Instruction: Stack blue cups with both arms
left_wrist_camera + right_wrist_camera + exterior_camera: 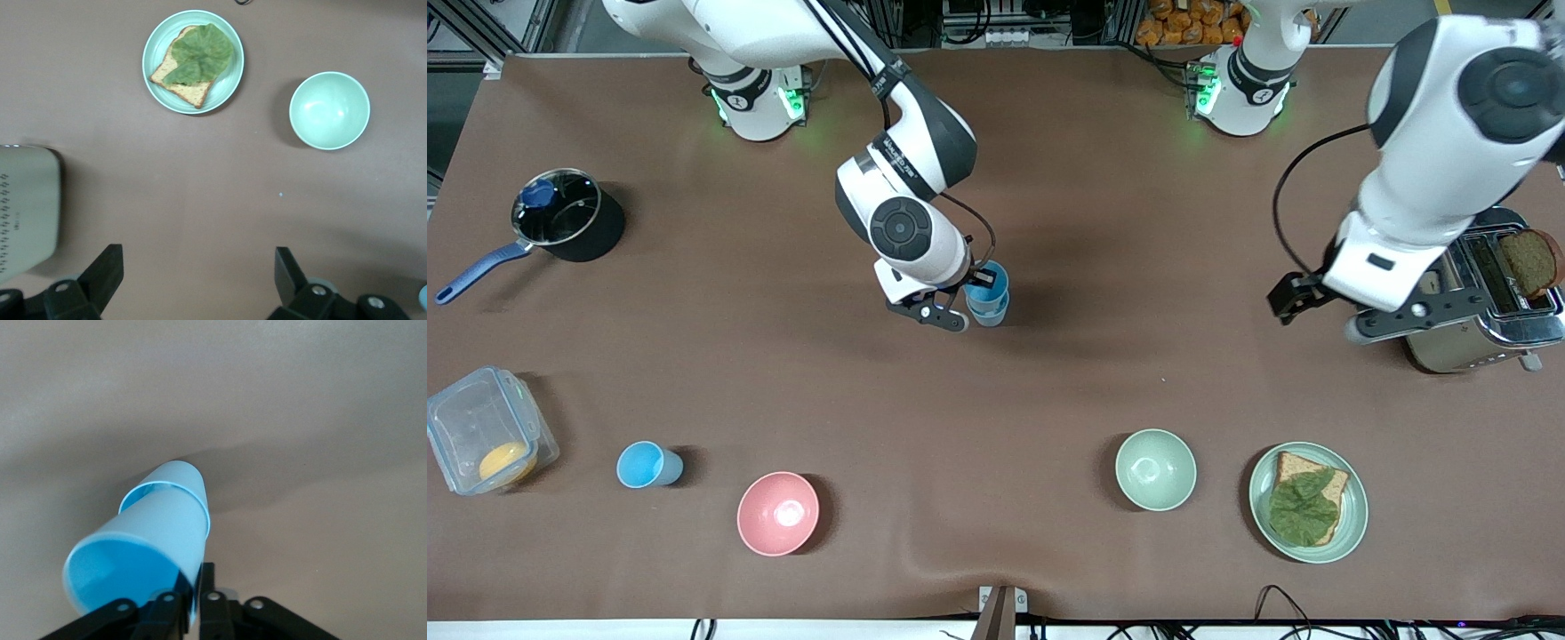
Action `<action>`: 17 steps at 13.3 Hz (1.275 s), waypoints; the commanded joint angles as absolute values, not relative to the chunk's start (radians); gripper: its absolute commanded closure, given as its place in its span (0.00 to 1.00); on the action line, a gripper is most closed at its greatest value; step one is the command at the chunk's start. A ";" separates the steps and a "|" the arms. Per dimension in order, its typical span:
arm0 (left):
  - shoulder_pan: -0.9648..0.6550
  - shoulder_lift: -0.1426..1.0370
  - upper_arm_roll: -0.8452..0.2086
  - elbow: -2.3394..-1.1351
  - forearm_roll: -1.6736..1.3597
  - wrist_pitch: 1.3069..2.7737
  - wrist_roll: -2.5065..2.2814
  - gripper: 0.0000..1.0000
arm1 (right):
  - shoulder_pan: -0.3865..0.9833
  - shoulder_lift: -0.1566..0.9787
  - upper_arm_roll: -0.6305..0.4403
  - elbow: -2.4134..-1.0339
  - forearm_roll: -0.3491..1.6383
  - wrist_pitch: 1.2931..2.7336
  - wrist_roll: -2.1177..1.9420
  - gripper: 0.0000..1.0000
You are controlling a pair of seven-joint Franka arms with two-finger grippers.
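Observation:
My right gripper [967, 307] is over the middle of the table, shut on the wall of a bright sky-blue cup [987, 283]. That cup sits nested in a second blue cup [991, 313], which seems to rest on the table. In the right wrist view the held cup [143, 547] fills the view in front of my right gripper [197, 587], with the lower cup [183, 480] around its base. A third blue cup [647, 465] stands alone near the front camera toward the right arm's end. My left gripper [1394, 324] moves open and empty in the air beside the toaster, also seen in the left wrist view [200, 273].
A pink bowl [777, 513] stands beside the lone cup. A pale green bowl [1155, 468] and a plate [1352, 524] with bread and lettuce lie near the front camera. A toaster [1476, 347], a black saucepan [569, 218] and a clear container [480, 436] are also here.

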State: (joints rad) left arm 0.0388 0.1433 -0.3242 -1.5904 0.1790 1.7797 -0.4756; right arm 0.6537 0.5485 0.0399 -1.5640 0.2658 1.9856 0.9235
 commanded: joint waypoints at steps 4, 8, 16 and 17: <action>0.141 0.097 -0.336 -1.582 0.112 1.720 -0.253 0.00 | 0.516 0.463 0.025 -1.578 0.272 1.863 0.749 0.00; 0.141 0.094 -0.289 -1.549 0.066 1.687 -0.150 0.00 | 0.306 0.401 0.025 -1.578 0.256 1.706 0.421 0.00; 0.034 0.042 -0.118 -1.552 0.046 1.628 -0.069 0.00 | 0.005 0.211 0.025 -1.585 0.099 1.583 -0.003 0.00; 0.034 0.035 -0.120 -1.551 0.045 1.620 -0.066 0.00 | 0.005 0.166 0.023 -1.585 0.085 1.580 0.001 0.00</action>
State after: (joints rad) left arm 0.0400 0.0675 -0.1258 -1.5479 0.0666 1.6476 -0.0872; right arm 0.0032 0.2774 0.0029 -1.5518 0.1300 1.5927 -0.0156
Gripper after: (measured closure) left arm 0.000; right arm 0.000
